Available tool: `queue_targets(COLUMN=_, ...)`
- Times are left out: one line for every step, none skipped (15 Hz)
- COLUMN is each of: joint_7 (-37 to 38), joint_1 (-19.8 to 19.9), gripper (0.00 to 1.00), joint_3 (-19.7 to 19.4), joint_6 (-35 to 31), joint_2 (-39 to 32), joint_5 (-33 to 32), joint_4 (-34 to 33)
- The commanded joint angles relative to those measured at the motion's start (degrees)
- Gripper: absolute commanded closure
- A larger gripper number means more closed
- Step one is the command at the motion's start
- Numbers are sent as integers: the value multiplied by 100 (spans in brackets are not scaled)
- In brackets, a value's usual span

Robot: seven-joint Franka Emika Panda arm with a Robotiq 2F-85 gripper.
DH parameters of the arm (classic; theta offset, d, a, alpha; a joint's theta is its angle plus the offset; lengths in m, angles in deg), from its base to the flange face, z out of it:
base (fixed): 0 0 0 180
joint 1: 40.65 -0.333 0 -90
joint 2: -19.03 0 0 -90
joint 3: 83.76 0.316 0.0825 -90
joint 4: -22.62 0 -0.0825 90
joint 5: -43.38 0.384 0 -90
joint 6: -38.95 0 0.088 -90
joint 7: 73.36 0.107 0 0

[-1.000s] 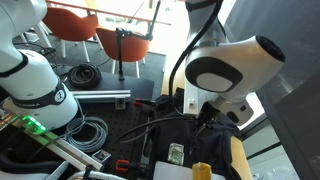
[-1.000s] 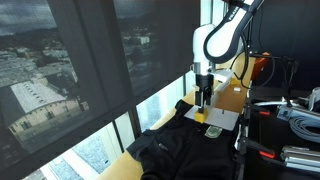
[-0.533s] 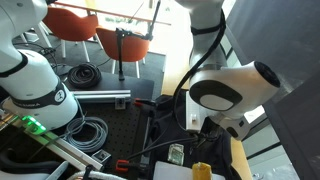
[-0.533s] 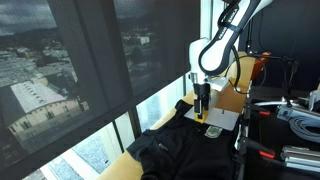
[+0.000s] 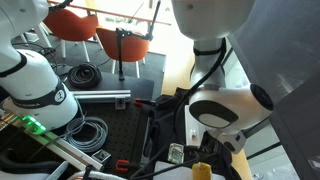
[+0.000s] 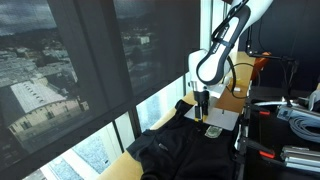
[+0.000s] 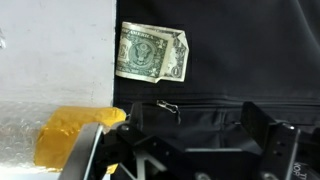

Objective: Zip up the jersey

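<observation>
Tabletop (image 6: 127,158): pale wood, running along the window from bottom center up to the right of the frame in an exterior view.
Jersey (image 6: 180,148): big dark heap spread over the tabletop, lower middle of that frame. In the wrist view it fills the whole right side (image 7: 250,50), with a seam line running across mid-frame.
Arm (image 6: 213,62): white, comes down from the upper right. Its fat joint hogs the right half of an exterior view (image 5: 228,105).
Tool (image 7: 190,112): pretty sure it's open, the black fingers (image 6: 202,108) sit wide apart along the bottom of the wrist view with nothing pinched between them. It hangs over the far end of the jersey.
White sheet (image 7: 55,50): upper left of the wrist view, butting up against the jersey's edge.
Yellow block (image 7: 72,135): lower left of the wrist view, just beside the jersey.
Banknote (image 7: 152,52): a dollar bill, top center, lying on the jersey just right of the sheet/jersey border.
Metal tab (image 7: 168,106): tiny shiny bit on the seam, center frame, just above the tool.
</observation>
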Motion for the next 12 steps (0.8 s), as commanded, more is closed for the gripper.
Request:
queue_targets(joint_7=-114, joint_1=87, gripper=0, joint_3=-6, joint_6=-282, joint_2=-507, joint_5=-195, joint_4=-371)
queue_targets(joint_7=-131, joint_1=99, gripper=0, joint_3=-1, joint_6=-340, joint_2=-624, joint_5=-201, joint_4=-448)
queue_targets(joint_7=-133, joint_1=94, gripper=0, joint_3=-11, joint_6=-426, joint_2=-763, joint_5=-218, joint_4=-551)
queue_targets(joint_7=-133, joint_1=90, gripper=0, joint_3=-15, joint_6=-473, joint_2=-878, joint_5=-229, joint_4=-645)
queue_targets(joint_7=-135, joint_1=87, gripper=0, joint_3=-16, joint_6=-508, joint_2=-970, joint_5=-241, joint_4=-730)
queue_targets(joint_7=-122, joint_1=72, gripper=0, joint_3=-17, joint_6=-550, joint_2=-1056, joint_5=-266, joint_4=-820)
queue_targets(joint_7=-107, joint_1=53, gripper=0, joint_3=-18, joint_6=-578, joint_2=-1123, joint_5=-295, joint_4=-895)
queue_targets(joint_7=-85, joint_1=31, gripper=0, joint_3=-19, joint_6=-595, joint_2=-1182, joint_5=-318, joint_4=-969)
queue_targets(joint_7=-63, joint_1=-1, gripper=0, joint_3=-24, joint_6=-607, joint_2=-1207, joint_5=-345, joint_4=-1013)
queue_targets(joint_7=-46, joint_1=-31, gripper=0, joint_3=-19, joint_6=-605, joint_2=-1224, joint_5=-372, joint_4=-1049)
queue_targets(joint_7=-24, joint_1=-59, gripper=0, joint_3=-18, joint_6=-603, joint_2=-1224, joint_5=-382, joint_4=-1068)
queue_targets(joint_7=-3, joint_1=-89, gripper=0, joint_3=-14, joint_6=-606, joint_2=-1212, joint_5=-383, joint_4=-1070)
